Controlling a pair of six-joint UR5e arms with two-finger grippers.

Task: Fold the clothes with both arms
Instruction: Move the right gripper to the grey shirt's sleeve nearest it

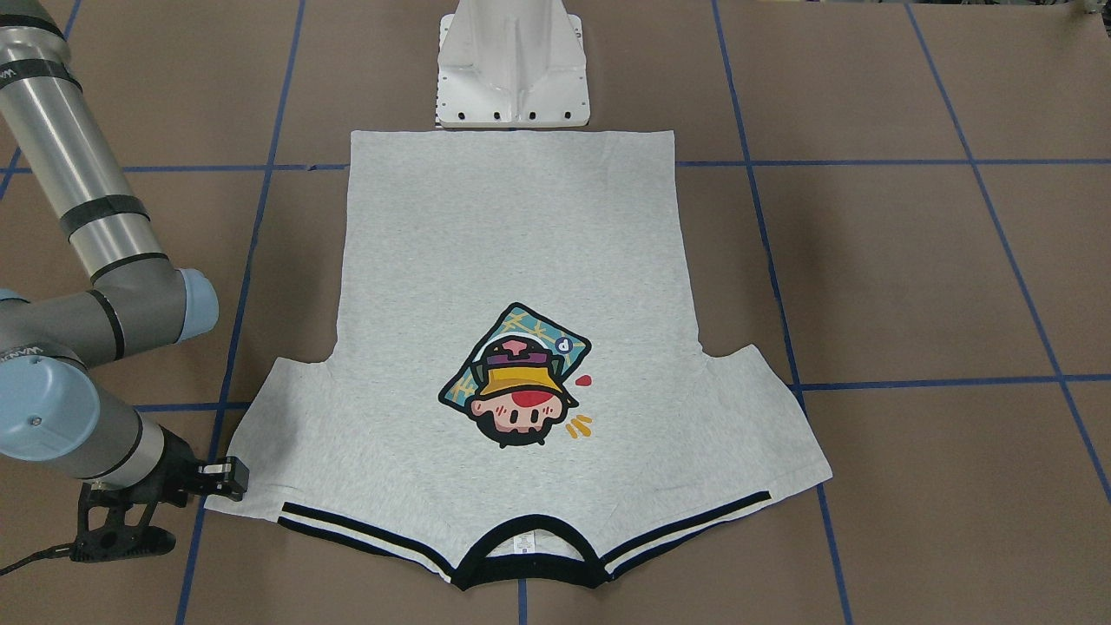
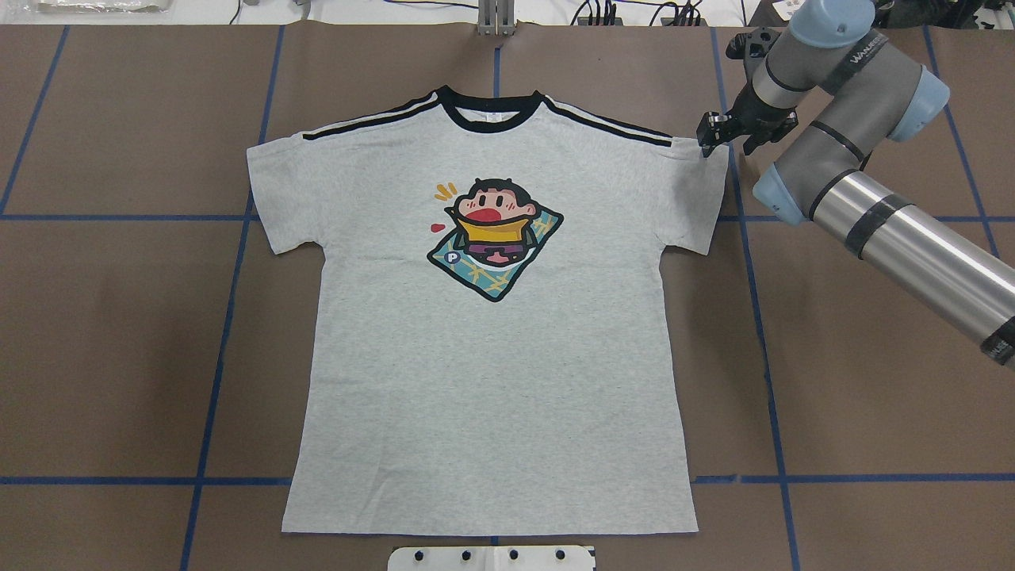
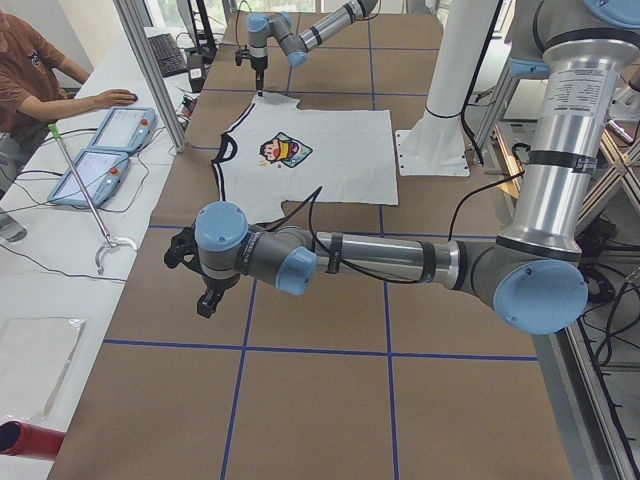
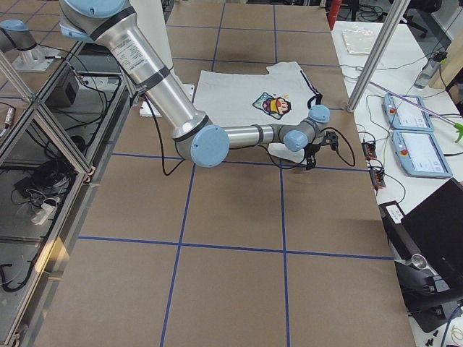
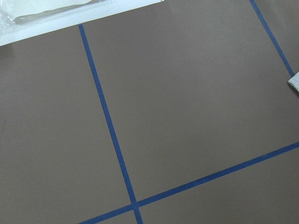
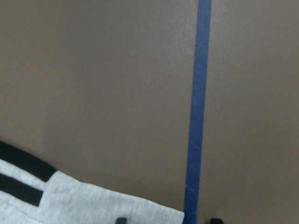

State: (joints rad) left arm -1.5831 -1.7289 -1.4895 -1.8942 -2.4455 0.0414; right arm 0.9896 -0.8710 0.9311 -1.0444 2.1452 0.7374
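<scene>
On brown surface [image 2: 119,357]: shirt [image 2: 492,381] flat, no fold yet; right gripper [image 2: 708,136] spread at sleeve [image 2: 694,190] corner; left gripper [image 3: 205,295] aside, opening impossible to tell.

We saw a brown paper-covered table [image 2: 872,396] gridded with blue tape lines [image 6: 198,116], one passing between the fingertips [image 6: 122,220] of the right gripper [image 6: 167,219]. Past those fingers, off the table's edge, stood a long white bench [image 3: 60,300] bearing two blue-framed touchscreen tablets [image 3: 122,130], beside slanted silver aluminium posts [image 3: 150,70].
</scene>
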